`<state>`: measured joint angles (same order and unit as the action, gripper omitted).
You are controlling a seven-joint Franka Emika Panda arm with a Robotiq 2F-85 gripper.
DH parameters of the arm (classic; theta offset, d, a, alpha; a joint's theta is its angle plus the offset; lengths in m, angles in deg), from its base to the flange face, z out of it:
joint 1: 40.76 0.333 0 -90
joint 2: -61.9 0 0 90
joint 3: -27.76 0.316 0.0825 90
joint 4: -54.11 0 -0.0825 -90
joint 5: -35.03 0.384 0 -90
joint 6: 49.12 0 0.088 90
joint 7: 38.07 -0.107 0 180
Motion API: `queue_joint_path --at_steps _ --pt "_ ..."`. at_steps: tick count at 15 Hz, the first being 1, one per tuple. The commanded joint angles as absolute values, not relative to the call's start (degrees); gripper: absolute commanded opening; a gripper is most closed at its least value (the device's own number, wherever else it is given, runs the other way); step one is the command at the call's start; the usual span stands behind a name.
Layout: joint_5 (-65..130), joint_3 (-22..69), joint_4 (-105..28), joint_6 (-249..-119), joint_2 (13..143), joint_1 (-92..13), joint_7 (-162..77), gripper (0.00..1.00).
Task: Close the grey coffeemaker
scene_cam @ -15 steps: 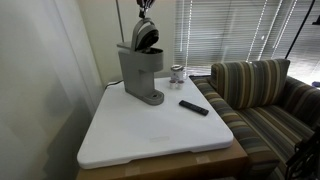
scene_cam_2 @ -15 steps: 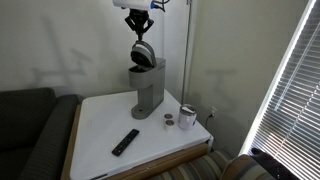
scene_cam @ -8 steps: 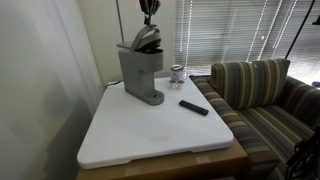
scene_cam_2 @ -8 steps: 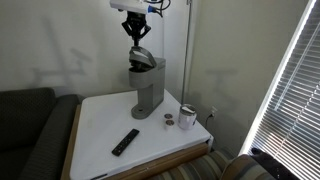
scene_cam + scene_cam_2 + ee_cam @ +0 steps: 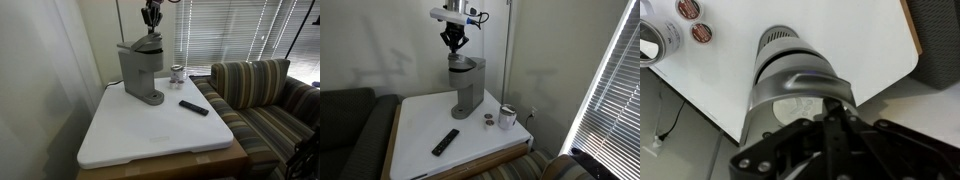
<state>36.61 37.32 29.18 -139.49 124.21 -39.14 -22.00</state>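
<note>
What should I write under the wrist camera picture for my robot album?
Looking straight down past the gripper onto the coffeemaker, with a can nearby on the white table.

Wrist view: gripper (image 5: 835, 118) dark and blurred, jaw spacing unreadable. Base of grey coffeemaker (image 5: 790, 80) partly hidden under its own top. Metal can (image 5: 652, 38) cut by left edge. In an exterior view, contact between gripper (image 5: 151, 22) and coffeemaker too small to tell.

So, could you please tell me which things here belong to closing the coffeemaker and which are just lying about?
For the job: grey coffeemaker; gripper, just above its lid.
Lying about: metal can; black remote; striped sofa.
</note>
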Motion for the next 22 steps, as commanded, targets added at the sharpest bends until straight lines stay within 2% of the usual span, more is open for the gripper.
queue_joint_path --at_steps 1,2,3,22 --pt "37.00 37.52 28.25 -137.95 122.85 -39.63 -22.73 0.00" --pt "37.90 36.00 34.34 -135.43 125.93 -38.73 -22.73 0.00" --pt "36.72 37.15 28.82 -137.75 122.54 -39.51 -22.87 0.00" --pt "36.63 37.03 28.76 -128.23 121.01 -39.77 -32.30 0.00"
